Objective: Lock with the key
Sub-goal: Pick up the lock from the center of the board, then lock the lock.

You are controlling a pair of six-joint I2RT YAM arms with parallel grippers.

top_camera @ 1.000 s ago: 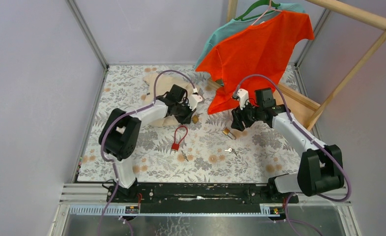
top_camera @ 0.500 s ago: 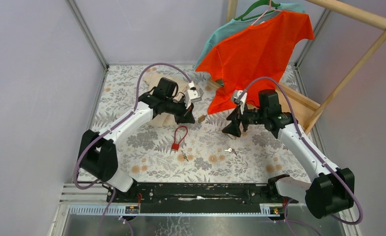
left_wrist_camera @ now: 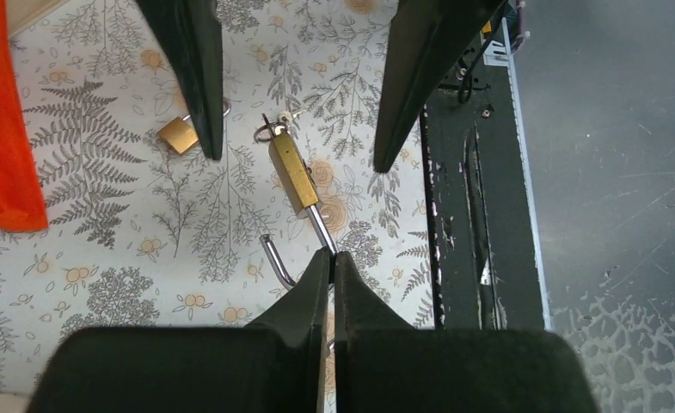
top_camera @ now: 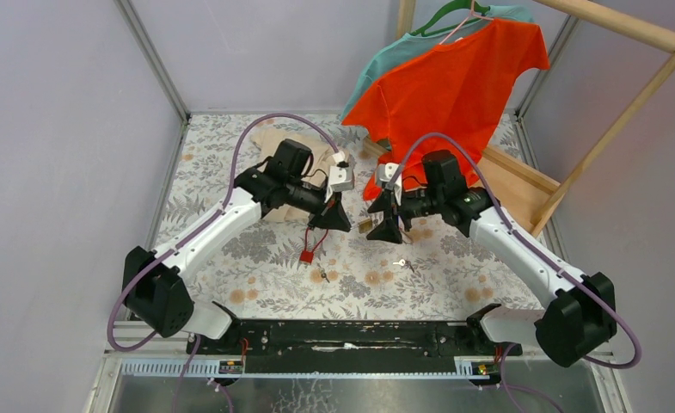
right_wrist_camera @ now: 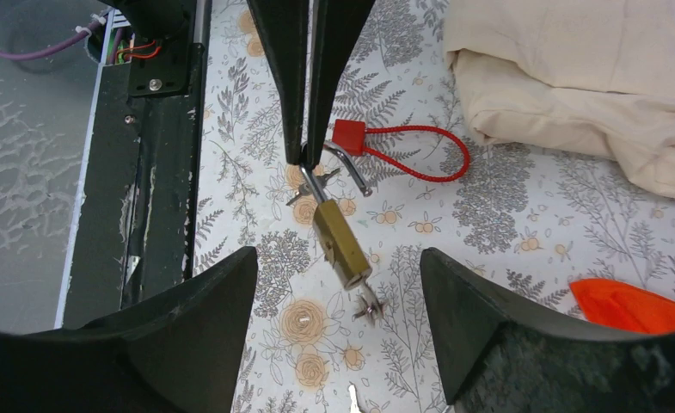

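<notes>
My left gripper (top_camera: 340, 220) is shut on the open steel shackle of a brass padlock (top_camera: 365, 225) and holds it above the table. In the left wrist view the gripper (left_wrist_camera: 333, 255) pinches the shackle and the padlock (left_wrist_camera: 292, 172) points away. A small key on a ring (left_wrist_camera: 270, 131) sticks out of its far end. My right gripper (top_camera: 383, 218) is open and faces that end. In the right wrist view its fingers (right_wrist_camera: 196, 344) stand either side of the padlock (right_wrist_camera: 340, 241) and key (right_wrist_camera: 370, 308) without touching.
A red cable lock (top_camera: 306, 255) and loose keys (top_camera: 321, 275) lie below the grippers, with another key (top_camera: 400, 262) to the right. A second brass padlock (left_wrist_camera: 179, 135) lies on the table. Cream cloth (right_wrist_camera: 574, 77) lies behind, and an orange shirt (top_camera: 454, 86) hangs on a wooden rack.
My left gripper has carried the brass padlock up and right to the middle. My right gripper has swung left from the second padlock and now faces the held one.
</notes>
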